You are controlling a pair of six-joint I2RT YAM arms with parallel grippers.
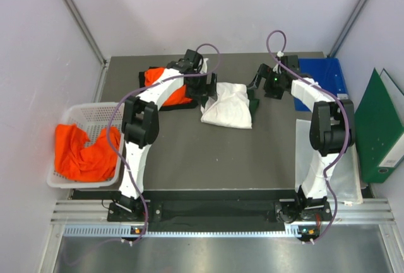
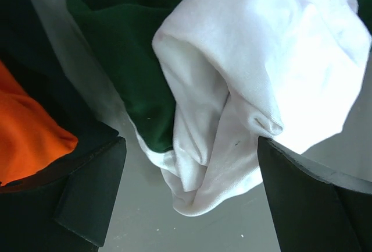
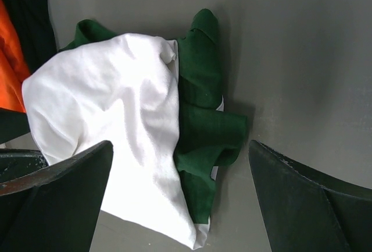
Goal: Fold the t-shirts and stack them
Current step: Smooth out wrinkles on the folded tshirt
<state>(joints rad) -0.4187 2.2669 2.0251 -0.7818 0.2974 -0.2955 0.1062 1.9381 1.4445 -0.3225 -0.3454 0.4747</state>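
The white t-shirt with dark green sleeves (image 1: 227, 106) lies crumpled on the dark mat at the back centre. My left gripper (image 1: 205, 94) is open at its left edge. In the left wrist view the jaws (image 2: 192, 197) stand wide apart around a white fold (image 2: 215, 147), with a green sleeve (image 2: 133, 60) beyond. My right gripper (image 1: 255, 95) is open at the shirt's right edge. Its wrist view shows the open jaws (image 3: 180, 199) either side of the white cloth (image 3: 110, 106) and a green sleeve (image 3: 203, 124). A folded orange t-shirt (image 1: 165, 87) lies back left, partly under my left arm.
A white mesh basket (image 1: 95, 114) at the left holds another orange shirt (image 1: 85, 153). A blue folder (image 1: 325, 74) lies back right. A green folder (image 1: 379, 128) stands at the right edge. A white sheet (image 1: 334, 172) lies under the right arm.
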